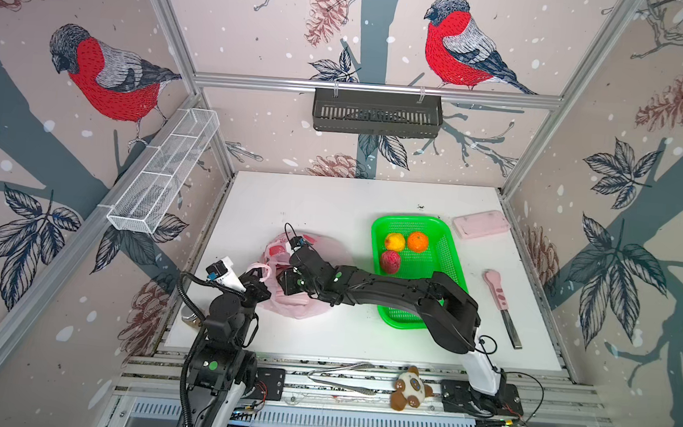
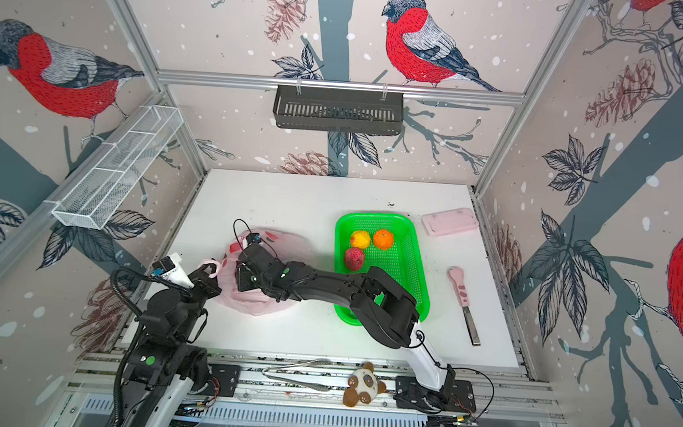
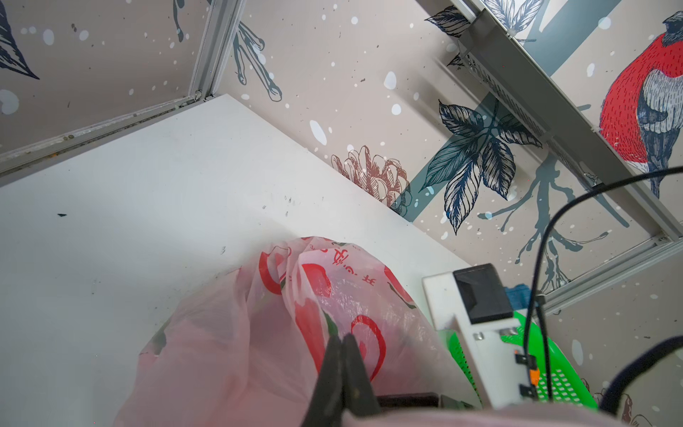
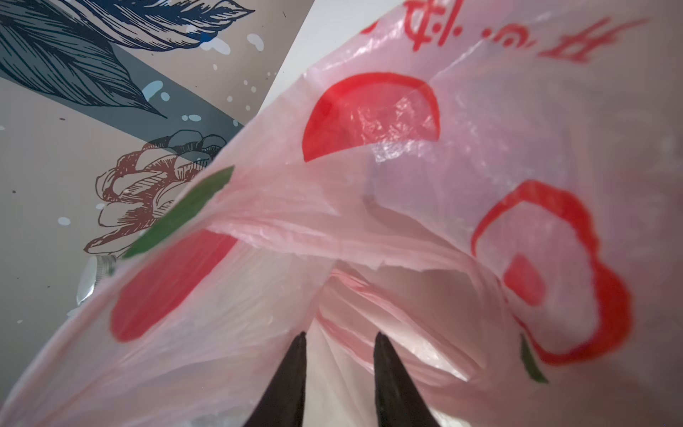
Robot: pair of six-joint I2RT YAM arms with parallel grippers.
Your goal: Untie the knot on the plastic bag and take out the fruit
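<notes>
The pink plastic bag (image 1: 307,308) (image 2: 249,299) with red prints lies slumped left of the table's middle. My left gripper (image 1: 262,274) (image 3: 342,338) is shut on a pale pink handle strip at the bag's near-left edge. My right gripper (image 4: 340,336) reaches across into the bag's mouth; its fingertips stand apart with loose film (image 4: 369,185) around and between them. In both top views its fingers are hidden by the wrist and the bag. The knot is not in view. Three fruit lie in the green basket: a yellow one (image 1: 394,241), an orange one (image 1: 417,242) and a bumpy red one (image 1: 390,261).
The green basket (image 1: 445,247) stands right of the bag, under my right forearm. A flat pink case (image 1: 480,224) and a pink-handled knife (image 1: 501,302) lie further right. Metal tongs (image 1: 339,379) and a plush toy (image 1: 411,389) rest on the front rail.
</notes>
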